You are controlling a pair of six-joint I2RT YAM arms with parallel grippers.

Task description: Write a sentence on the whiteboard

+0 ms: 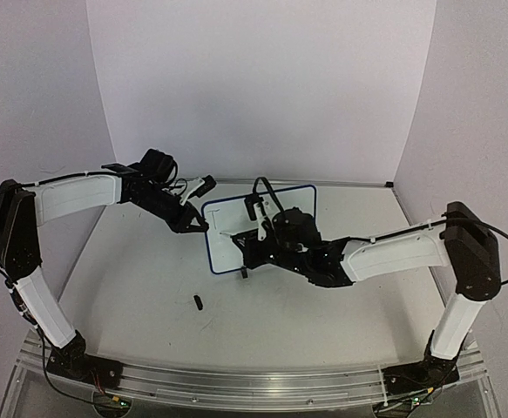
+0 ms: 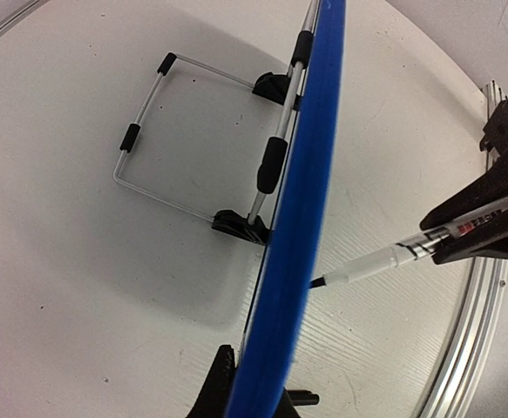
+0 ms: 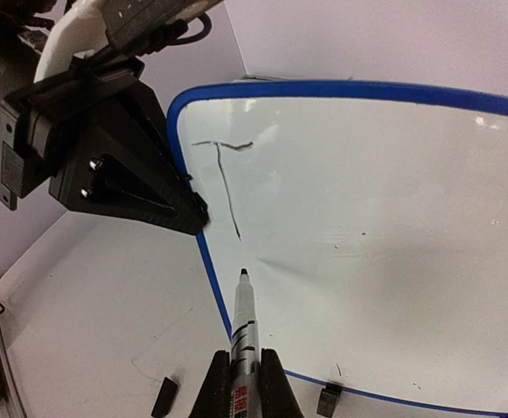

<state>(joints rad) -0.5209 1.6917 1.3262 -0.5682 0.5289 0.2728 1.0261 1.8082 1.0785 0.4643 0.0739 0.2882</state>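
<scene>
The whiteboard (image 1: 275, 202) stands upright on its wire stand (image 2: 162, 131), its blue rim (image 2: 301, 200) edge-on in the left wrist view. Of the sentence only a thin black "T" (image 3: 226, 178) shows, at the board's top left (image 1: 215, 212). My left gripper (image 1: 199, 224) is shut on the board's left rim (image 2: 255, 394); it also shows in the right wrist view (image 3: 132, 165). My right gripper (image 3: 245, 364) is shut on a white marker (image 3: 247, 318), uncapped. Its black tip (image 3: 243, 273) sits just below the T, close to the board face. The marker also shows in the left wrist view (image 2: 375, 264).
The marker's black cap (image 1: 199, 302) lies on the table in front of the board, also in the right wrist view (image 3: 164, 396). A black clip foot (image 3: 328, 399) holds the board's lower rim. The table's metal rail (image 2: 463, 348) runs along the near edge.
</scene>
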